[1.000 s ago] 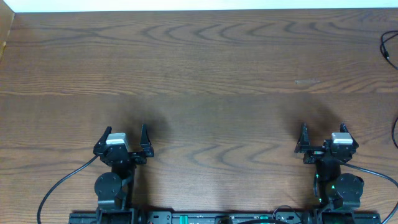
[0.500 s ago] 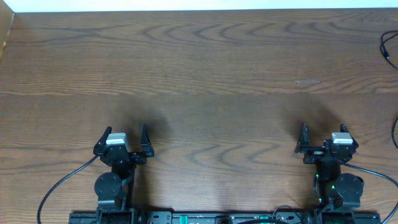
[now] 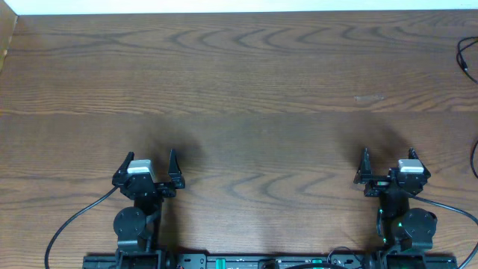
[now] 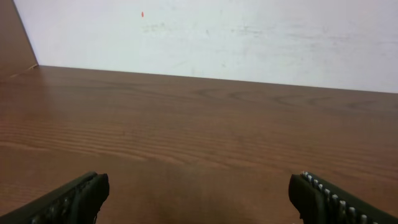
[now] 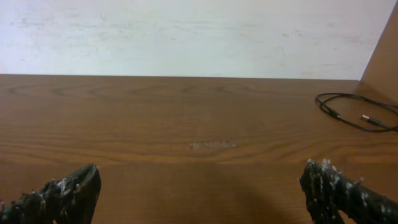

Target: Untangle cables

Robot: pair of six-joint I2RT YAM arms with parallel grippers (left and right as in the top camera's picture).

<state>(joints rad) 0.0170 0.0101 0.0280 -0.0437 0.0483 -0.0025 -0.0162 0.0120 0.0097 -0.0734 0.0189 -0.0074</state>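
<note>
Setting: a dark-brown wood-grain counter [image 3: 246, 97] reaches back to a plain white wall [image 4: 249, 37].
Left tool: the black two-finger left tool [image 3: 148, 159] sits at the near edge on the left side. Its jaws are spread wide and nothing is between them.
Right tool: the black two-finger right tool [image 3: 388, 157] sits at the near edge on the right side. It is likewise wide open and empty.
Task's thing: a thin black cord [image 3: 462, 56] with a small plug end lies at the far right margin of the counter, and the overhead frame cuts part of it off.
White cord: not seen in any view.
Tangle: too little of the cord shows to tell whether it is knotted.
Key relation: the cord lies ahead and to the right of the right tool, well apart from it. In the right wrist view it appears in the upper right [image 5: 336, 114].
Long axis: in the right wrist view the visible strands form a flattened loop running roughly side to side across the tool's line of approach. The full length cannot be told.
Nearer arm: the right arm is clearly nearer, since the left tool is across the whole counter from the cord.
Judgement: the coming move probably falls to the right arm, which would reach forward and outward with its jaws straddling a strand.
</note>
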